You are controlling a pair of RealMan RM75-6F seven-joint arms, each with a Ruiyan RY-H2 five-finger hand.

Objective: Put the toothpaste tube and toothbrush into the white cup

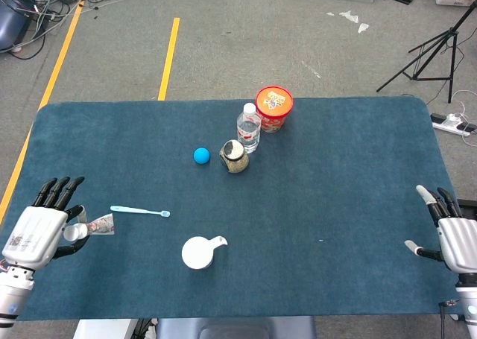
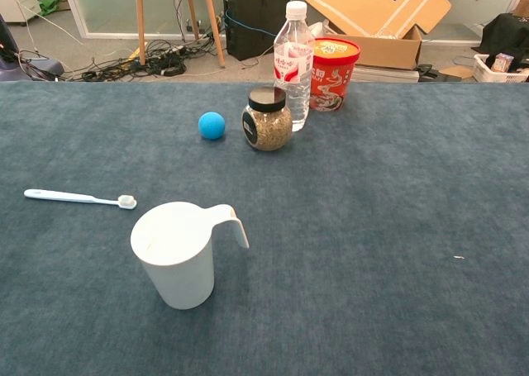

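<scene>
My left hand (image 1: 37, 233) hovers at the table's front left corner and pinches a small toothpaste tube (image 1: 99, 225) by its end; the tube sticks out to the right of the hand. Just right of the tube, a light blue toothbrush (image 1: 140, 211) (image 2: 78, 197) lies flat. The white cup (image 1: 200, 252) (image 2: 178, 256) stands upright near the front edge, its handle pointing right. My right hand (image 1: 455, 238) stays at the table's right front edge, fingers spread and holding nothing. Neither hand shows in the chest view.
A blue ball (image 1: 201, 155) (image 2: 212, 125), a black-lidded jar (image 1: 235, 156) (image 2: 268, 118), a water bottle (image 1: 249, 127) (image 2: 293, 54) and a red tub (image 1: 273, 107) (image 2: 333, 73) cluster at the middle back of the blue table (image 1: 335, 190).
</scene>
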